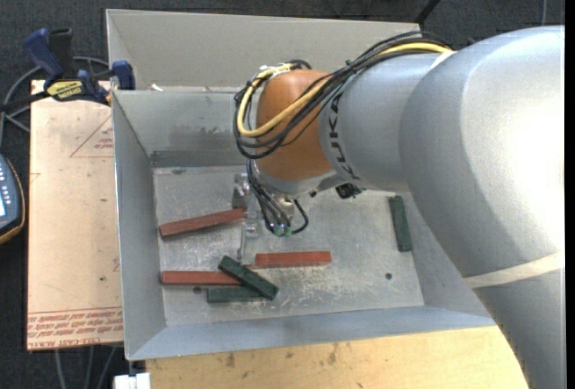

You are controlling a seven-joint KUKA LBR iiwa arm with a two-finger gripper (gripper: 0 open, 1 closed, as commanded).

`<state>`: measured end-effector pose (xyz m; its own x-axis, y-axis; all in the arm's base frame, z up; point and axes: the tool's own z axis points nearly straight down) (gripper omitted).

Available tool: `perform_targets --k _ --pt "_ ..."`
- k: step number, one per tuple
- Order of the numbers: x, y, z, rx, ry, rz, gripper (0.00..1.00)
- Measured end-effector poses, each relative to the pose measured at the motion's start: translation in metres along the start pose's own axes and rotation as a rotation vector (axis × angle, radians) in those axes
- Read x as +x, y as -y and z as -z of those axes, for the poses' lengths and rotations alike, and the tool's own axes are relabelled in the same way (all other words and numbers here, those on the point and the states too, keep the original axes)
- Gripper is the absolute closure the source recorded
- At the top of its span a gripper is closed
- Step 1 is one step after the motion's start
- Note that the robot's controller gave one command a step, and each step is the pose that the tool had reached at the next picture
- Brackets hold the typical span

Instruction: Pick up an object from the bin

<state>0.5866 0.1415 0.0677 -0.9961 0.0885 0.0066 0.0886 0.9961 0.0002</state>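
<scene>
Near the middle of the grey metal bin (pixel 135 225), the gripper (pixel 245 250) hangs, a dark green flat bar (pixel 251 278) at its six; open or closed, I cannot tell.

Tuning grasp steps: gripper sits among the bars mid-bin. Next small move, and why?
Likely a short descent onto the tilted dark green bar: the gripper hangs by its upper-left end, and it lies topmost, across a second green bar.

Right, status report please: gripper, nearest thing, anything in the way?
Gripper low, mid bin. Red-brown bar, right end beside it. Dark green stick close below in view.
</scene>
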Motion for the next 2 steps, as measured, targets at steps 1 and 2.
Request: perform_targets --k 1,2 --pt "-0.003 0.000 0.004 -0.003 0.011 -0.002 1.00" --pt "-0.038 0.007 0.139 -0.003 0.019 0.048 1.00"
